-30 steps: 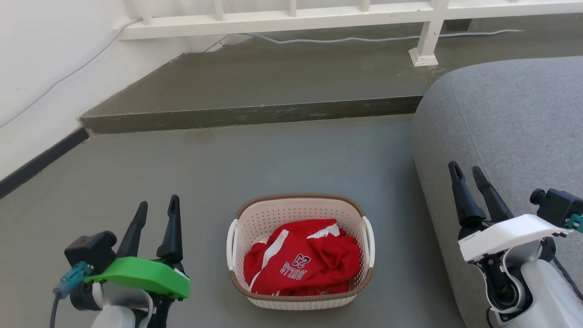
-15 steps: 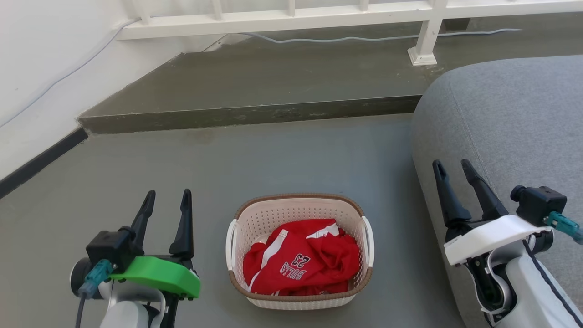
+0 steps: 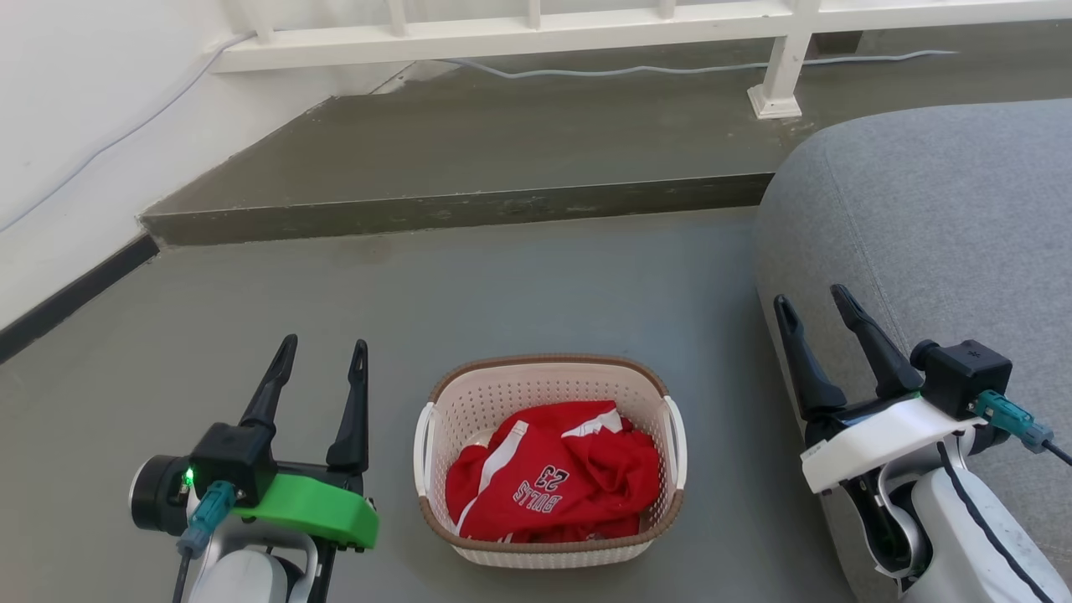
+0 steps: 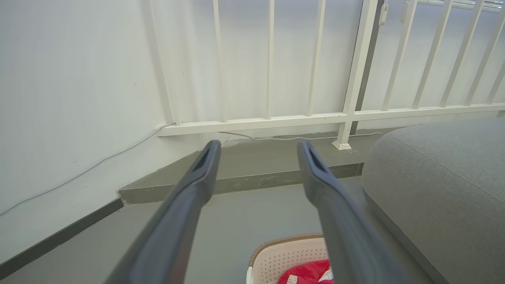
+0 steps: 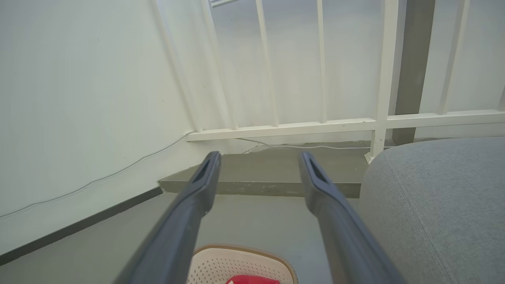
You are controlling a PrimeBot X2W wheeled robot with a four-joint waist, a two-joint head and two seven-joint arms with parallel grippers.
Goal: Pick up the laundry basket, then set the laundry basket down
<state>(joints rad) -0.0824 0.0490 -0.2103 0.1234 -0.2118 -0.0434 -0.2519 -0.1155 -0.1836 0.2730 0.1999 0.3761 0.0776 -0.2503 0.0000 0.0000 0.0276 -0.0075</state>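
Left gripper [image 3: 325,342] and right gripper [image 3: 809,295] are hovering wide open and empty, flanking the laundry basket [image 3: 553,361], which is resting on the floor [image 3: 544,276]. Risk: uneven handle grips tilting it, spilling the red jersey [image 3: 553,486].

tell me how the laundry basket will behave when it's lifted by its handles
Probably light: the laundry basket has perforated plastic walls and the load seen is one crumpled red jersey. Likely stiff enough to hold its shape, with slight wall flex. Lifted evenly by both white side handles it should stay level; one-sided, it would probably tip.
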